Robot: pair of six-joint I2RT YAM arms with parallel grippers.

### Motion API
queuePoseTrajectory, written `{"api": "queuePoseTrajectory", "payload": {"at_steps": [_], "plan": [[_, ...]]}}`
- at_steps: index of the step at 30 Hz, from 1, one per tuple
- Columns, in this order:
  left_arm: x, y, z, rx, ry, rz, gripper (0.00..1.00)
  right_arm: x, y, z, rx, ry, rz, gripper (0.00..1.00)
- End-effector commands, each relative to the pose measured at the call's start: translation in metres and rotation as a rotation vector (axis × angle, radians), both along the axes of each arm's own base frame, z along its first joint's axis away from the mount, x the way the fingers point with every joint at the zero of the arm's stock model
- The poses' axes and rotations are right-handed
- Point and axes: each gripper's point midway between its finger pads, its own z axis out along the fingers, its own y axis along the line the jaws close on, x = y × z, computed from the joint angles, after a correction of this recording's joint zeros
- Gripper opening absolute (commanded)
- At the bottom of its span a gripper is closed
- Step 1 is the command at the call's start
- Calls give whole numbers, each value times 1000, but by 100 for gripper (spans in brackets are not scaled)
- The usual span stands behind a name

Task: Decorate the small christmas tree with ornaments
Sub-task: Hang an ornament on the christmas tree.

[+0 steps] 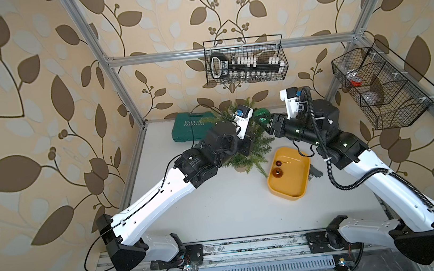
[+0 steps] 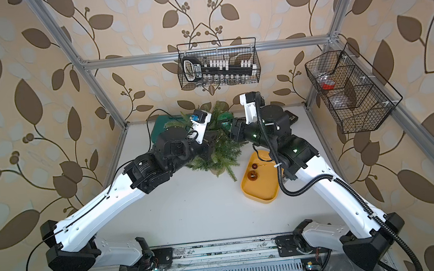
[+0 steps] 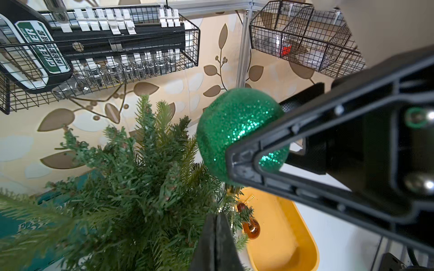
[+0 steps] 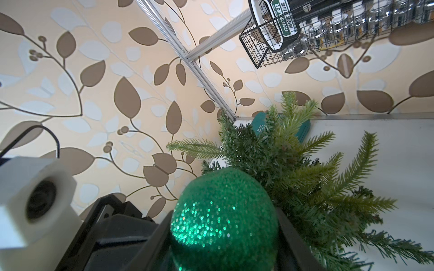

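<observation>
1. The small christmas tree [image 1: 260, 148] stands on the matte white table [image 1: 232, 204] just above the middle of both top views. It is bushy, and stiff plastic needle sprays spread out all round it.
2. The glittery green bauble [image 4: 223, 183] is at the tree's upper right edge in both top views, off the table and touching the outer needles. It is round with a coarse sparkling skin. The right gripper [image 1: 268, 125] clamps it, with one black jaw pressed on each side of the ball.
3. The left gripper [image 3: 216, 234] reaches in over the tree from the lower left of the top views. In the left wrist view its two dark fingers are pressed flat together among the needles. I cannot tell whether anything thin lies between them.
4. The amber bauble [image 1: 277, 173] and the small red bauble [image 1: 278, 163] are both smooth and glossy. They sit just beside each other in the upper left corner of the yellow tray [image 1: 295, 177]. The tray is smooth plastic with rounded corners, just lower right of the tree, and one branch tip hangs over its rim.
5. A dark green hard case [image 1: 187, 129] lies upper left of the tree by the table's back edge, partly hidden by branches.
6. Bare table fills the lower middle of the top views. The two grippers close in on the tree from both sides.
7. Two black wire baskets [image 1: 245, 60] [image 1: 382, 86] hang on the aluminium frame [image 1: 162, 56] above and to the upper right, well apart from the tree.
</observation>
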Motion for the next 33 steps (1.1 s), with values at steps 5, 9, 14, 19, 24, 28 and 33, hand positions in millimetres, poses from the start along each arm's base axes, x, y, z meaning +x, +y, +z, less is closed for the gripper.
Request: {"api": "queuePoseTrajectory", "payload": {"at_steps": [5,9,14,19,24,28,33], "plan": [[9,4,18,-43,-27,37,0,11,-4,15,-7,-43,-45,51],[14,4,17,-42,-25,43,0,17,-5,14,-18,-46,-63,51],[22,8,17,-50,-17,63,0,24,-2,8,-26,-34,-67,51],[26,13,15,-56,-6,80,0,26,0,6,-28,-30,-62,51],[27,15,13,-60,3,80,0,30,2,-3,-40,-10,-66,51],[24,15,9,-66,18,71,0,32,0,-12,-45,9,-78,51],[21,15,11,-74,21,61,4,31,-8,-16,-43,16,-100,51]]}}
